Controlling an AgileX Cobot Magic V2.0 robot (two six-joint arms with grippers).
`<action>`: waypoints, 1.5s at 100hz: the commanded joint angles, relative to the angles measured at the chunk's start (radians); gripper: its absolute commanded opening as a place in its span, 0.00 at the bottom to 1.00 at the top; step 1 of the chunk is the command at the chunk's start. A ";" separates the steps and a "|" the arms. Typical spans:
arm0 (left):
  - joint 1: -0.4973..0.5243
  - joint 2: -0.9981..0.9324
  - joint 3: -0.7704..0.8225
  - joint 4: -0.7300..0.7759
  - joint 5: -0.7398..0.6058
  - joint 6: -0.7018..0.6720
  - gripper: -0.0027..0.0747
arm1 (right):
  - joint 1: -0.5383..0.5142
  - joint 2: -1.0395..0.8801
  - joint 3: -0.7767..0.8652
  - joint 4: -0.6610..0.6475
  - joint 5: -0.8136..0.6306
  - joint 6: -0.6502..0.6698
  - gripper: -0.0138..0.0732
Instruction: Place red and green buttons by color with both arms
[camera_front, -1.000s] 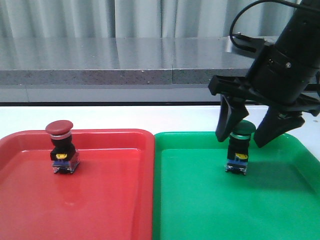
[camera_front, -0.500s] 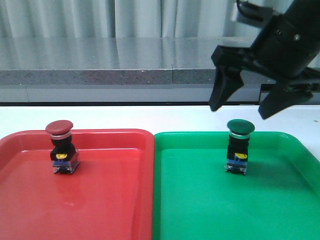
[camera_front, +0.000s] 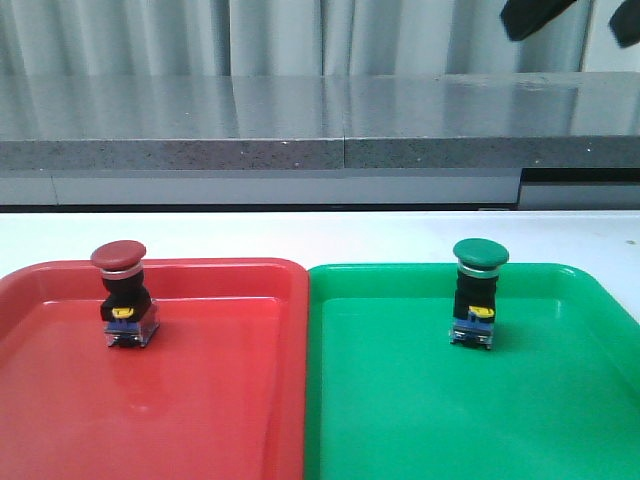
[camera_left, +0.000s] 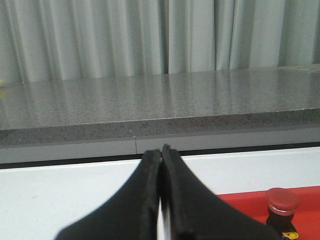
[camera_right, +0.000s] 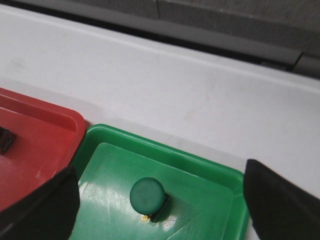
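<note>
The red button stands upright in the red tray, toward its back. The green button stands upright in the green tray, toward its back. My right gripper is open and empty, high above the green button, with only its fingertips showing at the top right. In the right wrist view the green button sits far below, between the wide-open gripper's fingers. My left gripper is shut and empty, left of the red button. It is out of the front view.
The two trays lie side by side on a white table, the red one on the left. A grey stone ledge and curtains run along the back. The trays' rims touch in the middle.
My right gripper, which stood open around the green button, has risen straight up and nearly left the front view. The green button stays standing in the green tray. The red button has not moved.
</note>
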 joint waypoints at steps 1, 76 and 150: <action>0.002 -0.031 0.041 -0.007 -0.078 -0.002 0.01 | -0.001 -0.108 0.017 -0.040 -0.102 -0.012 0.91; 0.002 -0.031 0.041 -0.007 -0.078 -0.002 0.01 | -0.152 -0.658 0.363 -0.100 -0.090 -0.012 0.91; 0.002 -0.031 0.041 -0.007 -0.078 -0.002 0.01 | -0.152 -0.671 0.366 -0.100 -0.077 -0.012 0.08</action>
